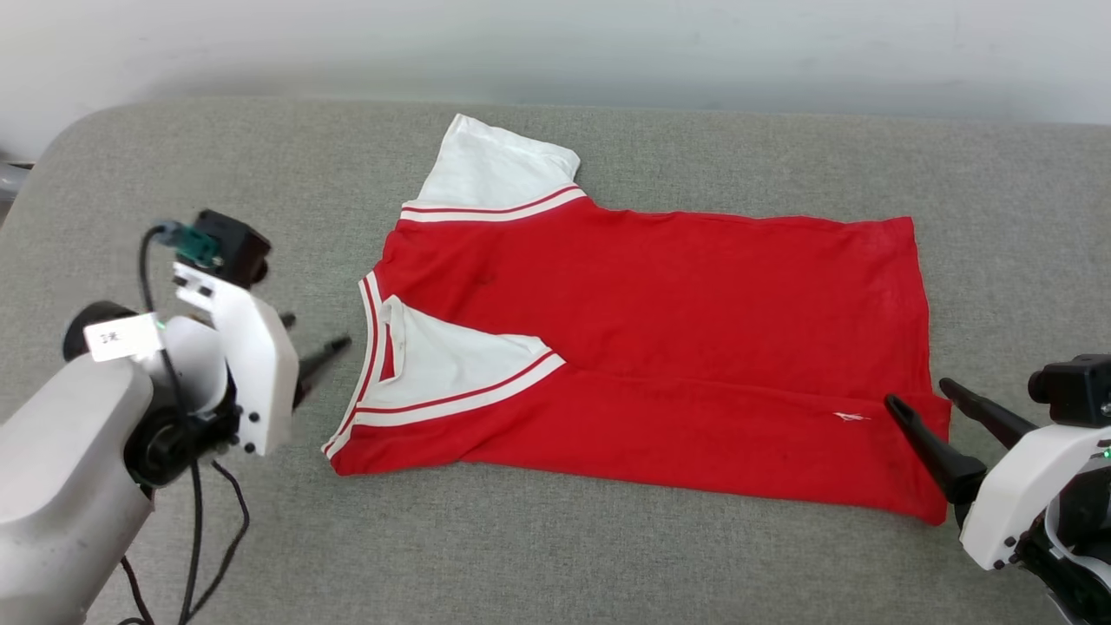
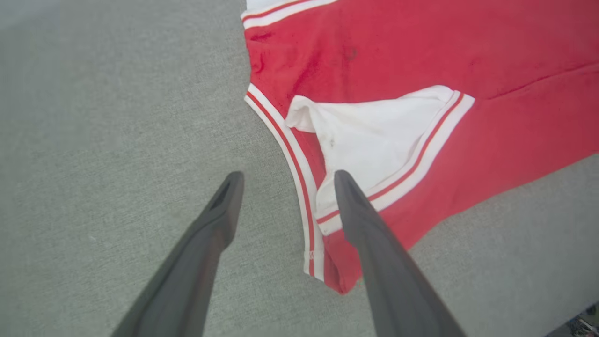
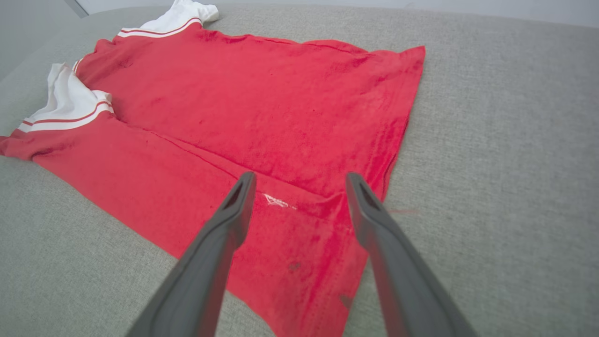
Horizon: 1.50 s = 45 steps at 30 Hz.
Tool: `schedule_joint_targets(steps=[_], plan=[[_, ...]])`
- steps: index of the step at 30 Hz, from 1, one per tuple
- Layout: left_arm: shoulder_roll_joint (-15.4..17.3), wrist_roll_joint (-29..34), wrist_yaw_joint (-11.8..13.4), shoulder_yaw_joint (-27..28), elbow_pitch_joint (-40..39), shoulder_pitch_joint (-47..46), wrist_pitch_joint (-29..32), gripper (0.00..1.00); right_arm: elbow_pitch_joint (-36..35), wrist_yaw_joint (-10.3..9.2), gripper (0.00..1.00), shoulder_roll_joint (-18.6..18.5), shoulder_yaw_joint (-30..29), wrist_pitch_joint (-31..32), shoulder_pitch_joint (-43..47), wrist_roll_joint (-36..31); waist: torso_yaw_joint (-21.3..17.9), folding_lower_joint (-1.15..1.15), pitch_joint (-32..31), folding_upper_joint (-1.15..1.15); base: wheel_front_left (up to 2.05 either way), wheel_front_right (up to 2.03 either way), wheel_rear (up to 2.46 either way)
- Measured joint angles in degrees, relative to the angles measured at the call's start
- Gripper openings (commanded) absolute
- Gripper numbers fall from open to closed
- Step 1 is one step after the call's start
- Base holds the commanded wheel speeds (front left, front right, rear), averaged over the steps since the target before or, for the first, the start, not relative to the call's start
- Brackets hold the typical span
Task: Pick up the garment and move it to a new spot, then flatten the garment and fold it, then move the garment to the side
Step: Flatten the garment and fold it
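Left pincer (image 1: 312, 340) spread wide, empty, at 9 o'clock off collar (image 1: 371, 347); right pincer (image 1: 920, 392) likewise, over hem corner (image 1: 930, 486) at 4 o'clock. Red jersey (image 1: 660, 295) flat at centre of worktop (image 1: 608, 555). Judged: 6 o'clock side folded in; 12 o'clock side, cross-fold, move aside pending.

The right hand (image 3: 300, 177) has its two dark fingers (image 3: 220, 243) spread wide with nothing clamped between them, their tips over the near hem corner of the garment (image 3: 262, 103). The red cloth lies spread on the grey fabric counter (image 3: 505, 140) — a long crease runs across it toward a small white mark (image 3: 277, 201) beside one fingertip. At the far end lie the near white sleeve (image 3: 70, 105) and the far white sleeve (image 3: 182, 16) — both edged in red-striped trim.
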Motion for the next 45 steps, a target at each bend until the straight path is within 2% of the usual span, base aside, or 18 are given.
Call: schedule_joint_targets(steps=[6, 10, 20, 28, 29, 33, 38, 45], plan=[[0.1, -3.9, 0.1, -2.1, -0.8, -1.1, 10.9, 1.00, -0.6, 0.00, 1.00, 1.0, -0.2, 1.2, 0.1, -0.4, -0.5, 0.00, 0.3, 0.00, 0.00, 0.00, 0.00], [0.0, -4.9, 0.4, -3.7, 0.0, -1.1, 15.3, 1.00, -1.0, 0.00, 1.00, 1.4, -0.5, 1.8, 0.1, -0.8, -1.1, 0.00, 1.1, 0.00, 0.00, 0.00, 0.00], [-1.2, -5.8, 0.5, -6.7, 6.1, -0.1, 19.4, 1.00, -1.1, 0.00, 1.00, 1.9, -0.4, 2.2, -1.2, -1.0, -2.9, 0.00, 3.9, 0.00, 0.00, 0.00, 0.00], [-2.2, -6.4, 0.0, -8.0, 9.2, -0.3, 18.2, 1.00, -1.0, 0.00, 1.00, 1.9, -0.1, 2.4, -2.4, -1.0, -3.6, -0.01, 4.8, 0.00, 0.00, 0.00, 0.00], [-2.2, -6.4, 0.0, -8.3, 9.5, -0.4, 17.8, 0.00, -1.1, 0.00, 1.00, 1.9, -0.1, 2.5, -2.5, -1.0, -3.6, -0.01, 4.9, 0.00, 0.00, 0.00, 0.00], [-2.4, -6.9, 0.0, -9.1, 10.3, -0.8, 15.8, 0.00, -1.6, 0.00, 1.00, 1.4, -0.1, 3.2, -3.4, -1.0, -3.6, -0.01, 4.8, 0.00, 0.00, 0.00, 0.00], [-2.2, -7.9, 0.0, -10.0, 8.8, -0.5, 12.1, 0.00, -3.1, 0.00, 1.00, -1.0, -0.5, 6.5, -4.7, -1.2, -3.5, 0.00, 3.5, 0.00, 0.00, 0.00, 0.00], [-1.1, -7.8, 0.0, -11.9, 3.8, 0.1, 7.2, 0.00, -6.4, 0.00, 1.00, -6.7, -1.4, 19.4, -5.4, 0.2, -2.9, 0.00, 1.3, 0.00, 0.00, 0.00, 0.00]])
